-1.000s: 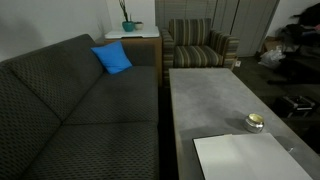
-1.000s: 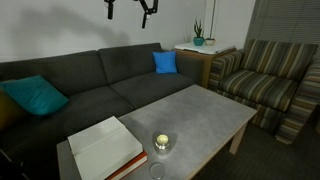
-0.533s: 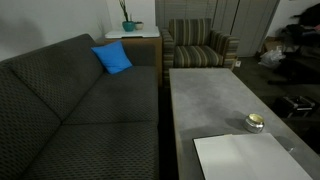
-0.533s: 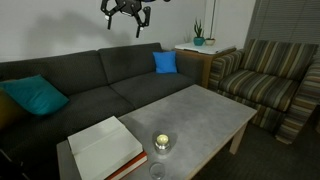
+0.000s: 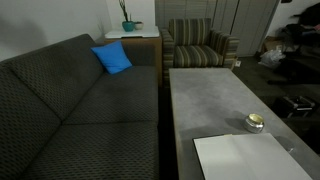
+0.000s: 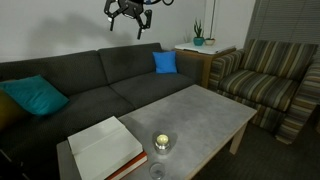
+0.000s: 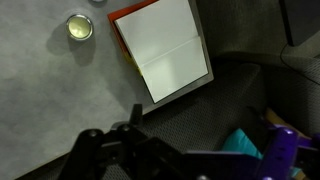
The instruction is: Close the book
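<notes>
We see the dark sofa (image 6: 100, 85) running along one long edge of the grey table (image 6: 205, 112). The book (image 6: 103, 148) lies open, white pages up, on the tabletop corner at that sofa-side edge. The gripper (image 6: 127, 28) hangs high above the sofa, well apart from the book, jaws spread and empty. The small round tin (image 6: 160, 141) sits near the book, toward the tabletop's middle.

A large, thin rectangular book with plain white pages (image 6: 103, 148) (image 5: 245, 158) lies open and flat at one end of the grey table (image 6: 200, 115), close to a corner; the wrist view (image 7: 165, 47) shows red cover edging.
</notes>
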Robot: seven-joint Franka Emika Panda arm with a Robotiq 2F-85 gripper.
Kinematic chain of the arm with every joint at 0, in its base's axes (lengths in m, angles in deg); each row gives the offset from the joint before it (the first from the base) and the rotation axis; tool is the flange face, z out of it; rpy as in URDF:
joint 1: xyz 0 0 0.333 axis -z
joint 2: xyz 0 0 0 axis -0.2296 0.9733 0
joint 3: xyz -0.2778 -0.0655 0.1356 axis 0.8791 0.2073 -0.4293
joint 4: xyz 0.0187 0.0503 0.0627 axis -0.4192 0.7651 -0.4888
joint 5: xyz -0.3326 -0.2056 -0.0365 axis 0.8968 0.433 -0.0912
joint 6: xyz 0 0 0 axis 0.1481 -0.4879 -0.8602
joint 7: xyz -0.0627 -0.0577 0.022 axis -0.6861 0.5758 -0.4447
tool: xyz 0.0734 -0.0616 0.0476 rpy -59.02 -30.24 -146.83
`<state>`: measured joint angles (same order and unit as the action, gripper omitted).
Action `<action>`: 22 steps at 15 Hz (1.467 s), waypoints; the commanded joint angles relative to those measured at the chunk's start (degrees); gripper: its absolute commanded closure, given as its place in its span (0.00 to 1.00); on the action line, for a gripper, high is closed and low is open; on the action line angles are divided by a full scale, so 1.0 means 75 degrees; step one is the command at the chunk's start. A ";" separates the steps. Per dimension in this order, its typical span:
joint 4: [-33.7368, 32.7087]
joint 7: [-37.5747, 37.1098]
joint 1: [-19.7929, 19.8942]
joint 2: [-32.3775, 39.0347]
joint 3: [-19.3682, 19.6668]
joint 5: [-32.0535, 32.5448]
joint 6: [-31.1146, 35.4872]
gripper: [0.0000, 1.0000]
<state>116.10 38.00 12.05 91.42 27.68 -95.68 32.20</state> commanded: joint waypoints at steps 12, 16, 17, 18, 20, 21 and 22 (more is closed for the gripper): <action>-0.1069 -0.2777 -0.0733 0.0912 -0.0325 0.1436 -0.0043 0.00; -0.1080 -0.2730 -0.0606 0.0893 -0.0306 0.1422 -0.0053 0.00; -0.1080 -0.2730 -0.0601 0.0892 -0.0305 0.1421 -0.0053 0.00; -0.1080 -0.2730 -0.0600 0.0892 -0.0305 0.1421 -0.0053 0.00; -0.1323 -0.3003 -0.0877 0.1071 -0.0256 0.1792 -0.0203 0.00; -0.1405 -0.3167 -0.0996 0.1151 -0.0252 0.1958 -0.0200 0.00; -0.1460 -0.3351 -0.1128 0.1253 -0.0247 0.2158 -0.0165 0.00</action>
<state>107.99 16.34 5.73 98.34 26.25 -83.37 32.01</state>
